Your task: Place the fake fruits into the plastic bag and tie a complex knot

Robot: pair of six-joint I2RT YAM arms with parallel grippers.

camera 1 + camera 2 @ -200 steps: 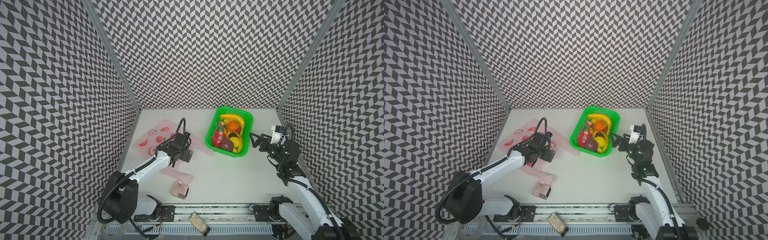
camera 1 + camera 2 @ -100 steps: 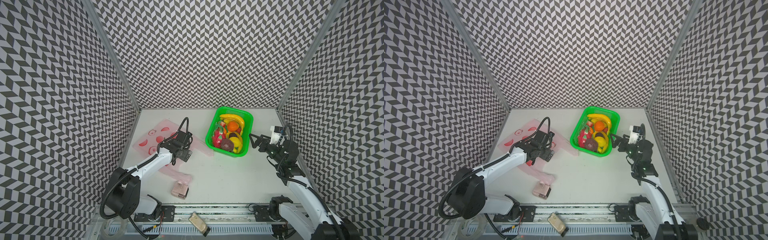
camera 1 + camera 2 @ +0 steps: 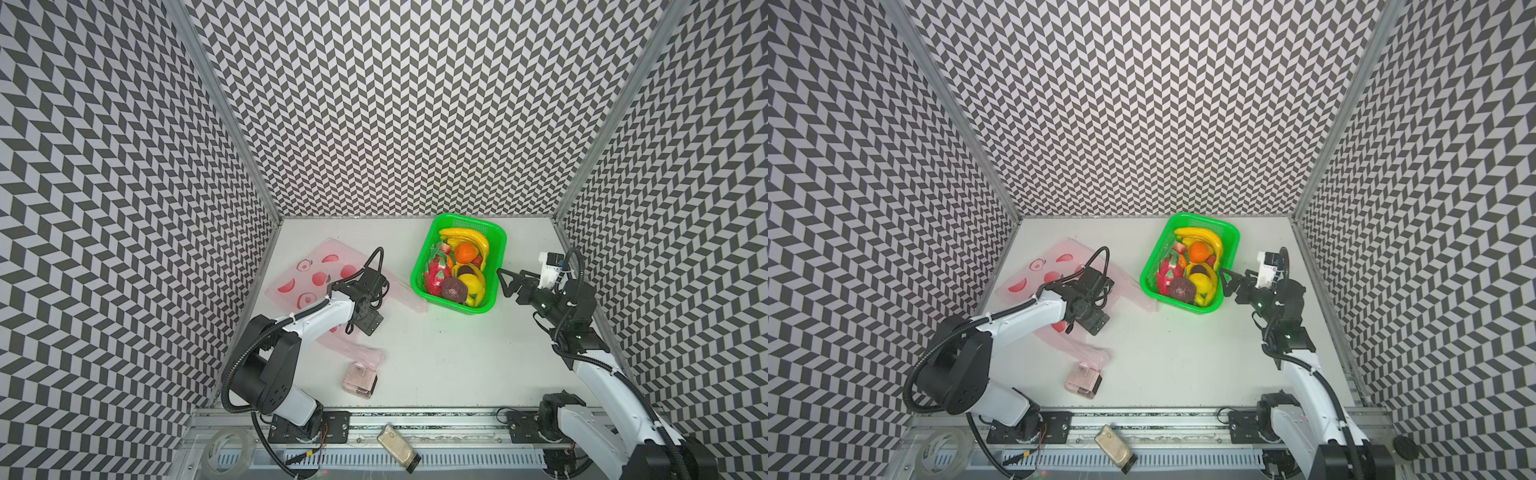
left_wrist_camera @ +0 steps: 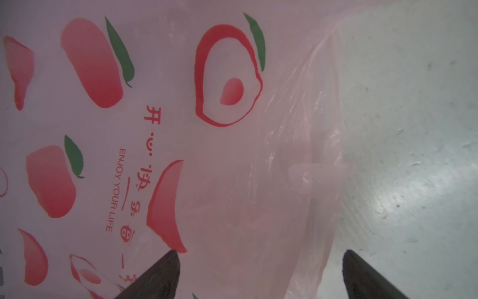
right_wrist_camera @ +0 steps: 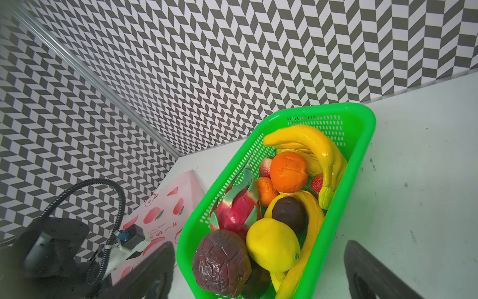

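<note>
Pink film of the plastic bag [image 3: 309,272] lies flat on the tabletop [image 3: 436,353], left of centre in both top views, in the same place as a second ago. The fake fruits [image 3: 457,270] are all still in the green basket [image 3: 469,216], right of centre; none has moved.

Changes over the last second:
- The left arm [image 3: 320,316] has swung its shoulder and elbow upward in the frame. Its jaws stay over the lower right part of the bag.
- The right jaws have stayed in place, just beside the basket's right rim.

Jaw state:
- Left jaws: spread wide, holding nothing. In the left wrist view the two dark fingertips [image 4: 160,277] straddle the wrinkled bag edge [image 4: 305,155] where it meets the bare tabletop.
- Right jaws: spread wide, holding nothing. The right wrist view looks down onto the basket, and the dark brown fruit [image 5: 221,262] is the nearest one.

Assessment: the task is at its start. The bag is unopened and no knot exists. The left jaws appear set to pinch the film edge, and the right jaws to take a first fruit.
</note>
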